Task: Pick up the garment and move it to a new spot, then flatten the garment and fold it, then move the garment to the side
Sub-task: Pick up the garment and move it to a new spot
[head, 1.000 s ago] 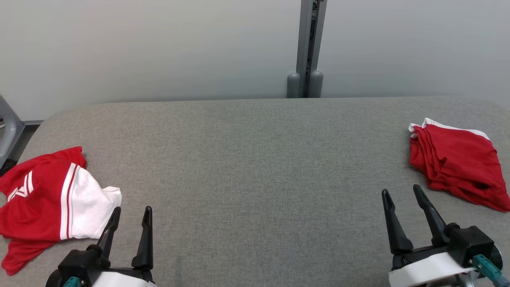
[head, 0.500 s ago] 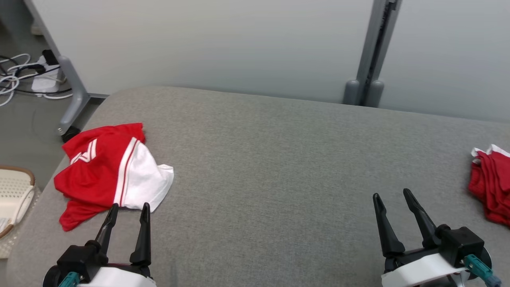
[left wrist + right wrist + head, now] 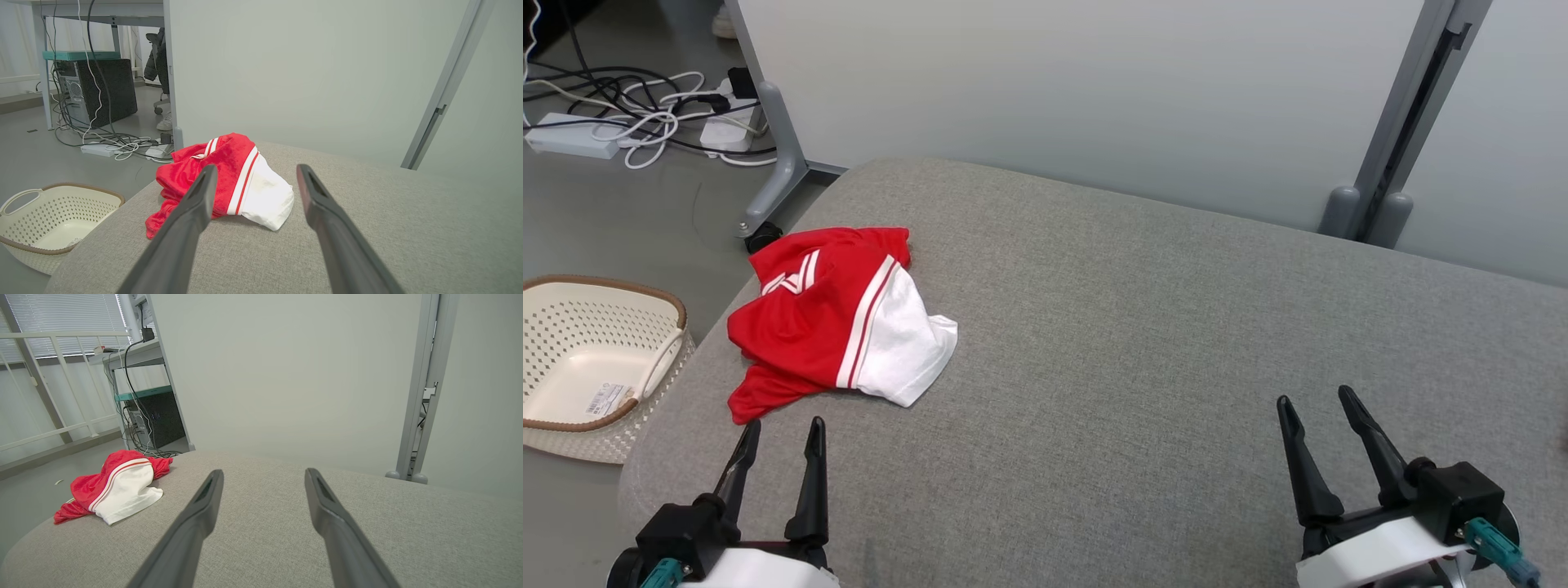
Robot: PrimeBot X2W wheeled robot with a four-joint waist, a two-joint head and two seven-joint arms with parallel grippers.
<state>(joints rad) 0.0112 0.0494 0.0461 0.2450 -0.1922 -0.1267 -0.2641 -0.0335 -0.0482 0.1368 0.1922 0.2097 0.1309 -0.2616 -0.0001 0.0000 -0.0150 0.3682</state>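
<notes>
Cream perforated plastic basket [image 3: 572, 441] on the floor [image 3: 621, 212] at nine o'clock. Crumpled red-and-white fabric garment [image 3: 833, 327] lies at ten o'clock on the grey fabric-covered desk [image 3: 1135, 343], at twelve o'clock from the left tool [image 3: 784, 423], which is spread wide, empty. Right tool [image 3: 1315, 396], five o'clock, likewise wide and empty.

Grey fabric-covered table [image 3: 1176, 343] stands before a pale partition wall [image 3: 1054, 90], with a grey upright post [image 3: 1401, 131] at upper right. At upper left, tangled cables [image 3: 645, 114] lie on the grey floor [image 3: 613, 220]; a cream perforated basket [image 3: 572, 327] sits at lower left.
</notes>
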